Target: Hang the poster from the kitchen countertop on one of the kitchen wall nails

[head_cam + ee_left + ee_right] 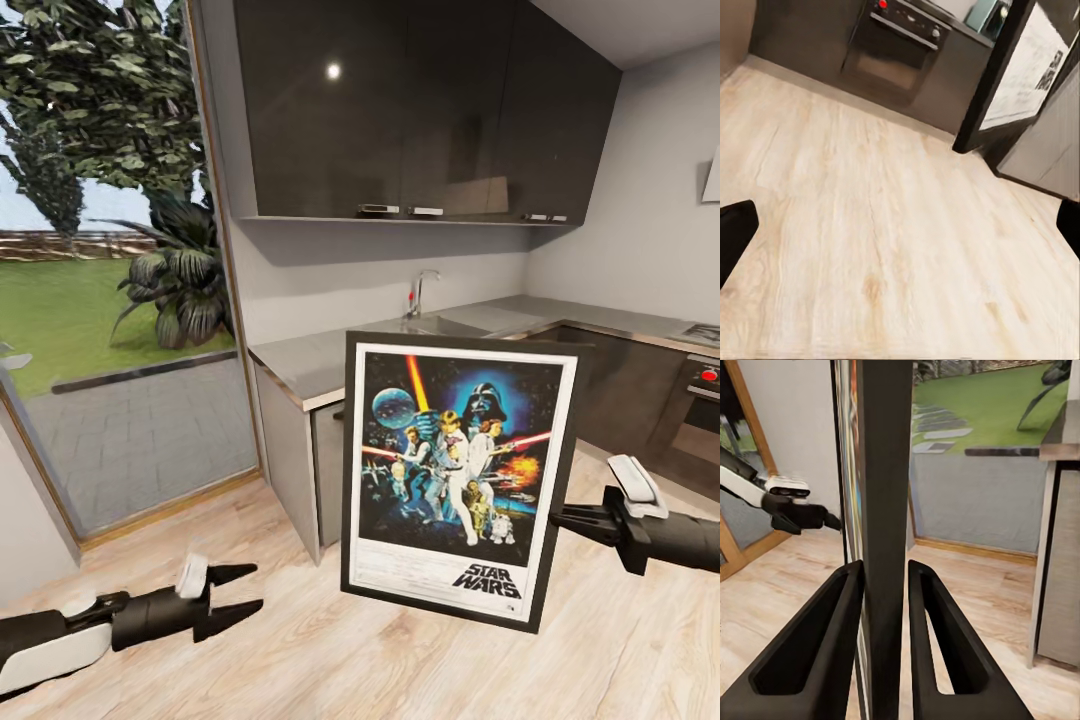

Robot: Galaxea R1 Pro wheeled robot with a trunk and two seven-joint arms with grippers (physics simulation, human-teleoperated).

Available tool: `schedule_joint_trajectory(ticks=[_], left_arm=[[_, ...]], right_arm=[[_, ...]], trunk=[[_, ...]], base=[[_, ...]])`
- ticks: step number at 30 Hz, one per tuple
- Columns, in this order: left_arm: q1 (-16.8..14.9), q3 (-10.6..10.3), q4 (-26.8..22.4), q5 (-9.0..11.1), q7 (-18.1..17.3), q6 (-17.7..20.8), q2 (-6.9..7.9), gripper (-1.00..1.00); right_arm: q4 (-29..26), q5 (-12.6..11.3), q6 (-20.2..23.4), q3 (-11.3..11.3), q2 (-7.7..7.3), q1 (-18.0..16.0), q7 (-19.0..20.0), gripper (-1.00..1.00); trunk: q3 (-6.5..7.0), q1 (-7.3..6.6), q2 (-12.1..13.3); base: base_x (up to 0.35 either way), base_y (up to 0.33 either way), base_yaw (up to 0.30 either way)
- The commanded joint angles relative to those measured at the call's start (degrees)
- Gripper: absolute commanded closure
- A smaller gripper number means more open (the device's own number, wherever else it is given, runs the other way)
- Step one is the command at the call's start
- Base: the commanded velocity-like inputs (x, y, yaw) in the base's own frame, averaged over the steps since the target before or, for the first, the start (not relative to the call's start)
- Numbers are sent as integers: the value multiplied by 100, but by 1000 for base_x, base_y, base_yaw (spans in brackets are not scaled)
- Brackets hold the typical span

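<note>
Glossy dark cabinets point(420, 100) and a smooth grey countertop point(330, 360) with a chrome tap point(422, 292) frame the kitchen, beside a large glass pane point(110, 250) onto a lawn. Held in the air above the pale wood-plank floor point(320, 650), in front of the counter, the poster point(458, 470) stands upright, long axis near vertical, slightly tilted, its face toward the head camera. Black lettering on its white border reads "STAR WARS". The right gripper point(883, 577) clamps the thin black frame's right edge, fingers pressed on both faces. The left gripper point(245, 590) hangs low over the floor, fingers spread, holding nothing.
</note>
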Motion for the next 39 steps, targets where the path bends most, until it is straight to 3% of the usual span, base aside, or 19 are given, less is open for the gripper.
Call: schedule_joint_trajectory(ticks=[1,2,3,5,6,9,10,14,19,20,28,31,32,35,39], left_arm=[[-19,-255,-5,248,283,-128,-41,-100],[-12,-473,-1,464,660,-255,-129,-100],[419,-683,152,834,1045,-374,-345,-100],[555,-702,446,1031,1084,-387,-529,-100],[743,-704,872,1177,1098,-388,-763,-100],[1015,-696,1578,1328,1111,-385,-1157,-100],[1155,-690,2175,1410,1117,-371,-1436,-100],[1254,-681,2873,1564,1121,-273,-1653,-100],[1326,-654,3619,2249,1118,336,-1905,-100],[1335,-650,3842,2404,1120,472,-2015,-100],[1530,-580,4621,2659,1307,691,-2517,-100],[1639,-353,4713,2680,1352,705,-2568,-100],[1733,-107,4754,2686,1360,709,-2584,-100],[1895,273,4800,2686,1355,710,-2601,-100],[2076,604,4832,2674,1347,708,-2634,-100]], right_arm=[[9,-10,70,2,4,-3,25,100],[30,-6,67,4,11,-1,16,100],[336,-2,-251,6,18,0,9,100],[426,2,-466,6,18,0,12,100],[465,0,-551,7,18,2,16,100],[498,0,-626,7,19,5,20,100],[515,-1,-664,7,19,7,23,100],[526,-2,-686,7,19,13,24,100],[532,-2,-705,7,19,17,25,100],[532,-2,-706,7,19,17,25,100],[533,-3,-708,1,19,21,29,100],[533,-3,-706,0,19,24,32,100],[527,-3,-704,-1,19,25,33,100],[513,-3,-703,-2,19,25,33,100],[502,-3,-702,-2,19,26,34,100]], trunk=[[-7,0,-4],[-7,0,-4],[-7,0,-4],[-7,0,-4],[-7,0,-4],[-7,0,-4],[-7,0,-4],[-7,0,-4],[-7,0,-4],[-7,0,-4],[-7,0,-4],[-7,0,-4],[-7,0,-4],[-7,0,-4],[-7,0,-4]], base=[[0,0,0],[0,0,0],[0,0,0],[0,0,0],[0,0,0],[0,0,0],[0,0,0],[0,0,0],[0,0,0],[0,0,0],[0,0,0],[0,0,0],[0,0,0],[0,0,0],[0,0,0]])
